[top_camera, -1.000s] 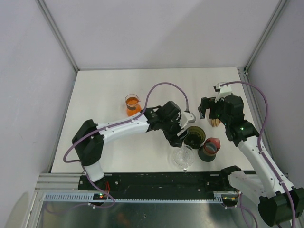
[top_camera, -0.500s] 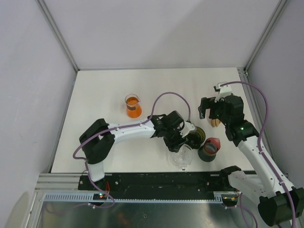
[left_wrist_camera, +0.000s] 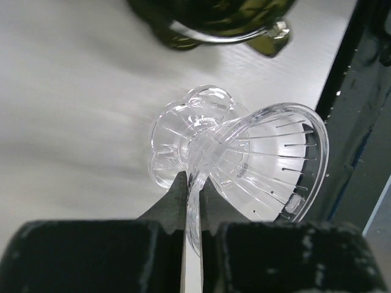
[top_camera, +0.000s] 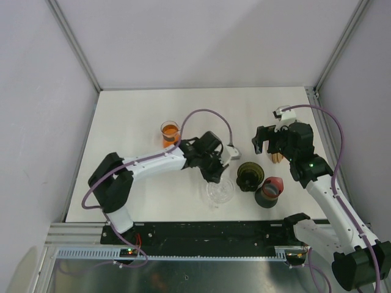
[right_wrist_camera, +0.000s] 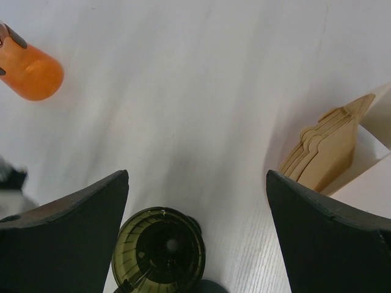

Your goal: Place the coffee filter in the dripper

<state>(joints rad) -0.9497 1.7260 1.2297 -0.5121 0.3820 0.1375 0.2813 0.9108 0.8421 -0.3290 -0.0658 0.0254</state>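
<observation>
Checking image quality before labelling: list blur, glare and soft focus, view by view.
Top external: even light, sharp, faint shadows. Left wrist: bright glints on the clear dripper, dark dripper at top soft. Right wrist: orange beaker slightly blurred, paper filters sharp.

Bright, even light; soft shadows on the white table (top_camera: 134, 122); glints on the clear dripper (left_wrist_camera: 256, 152)

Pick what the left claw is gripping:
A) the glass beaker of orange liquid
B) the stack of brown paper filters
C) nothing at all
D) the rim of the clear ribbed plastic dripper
D: in the left wrist view the left claw is pinched shut on the thin rim of the clear ribbed plastic dripper, which is upright.
</observation>
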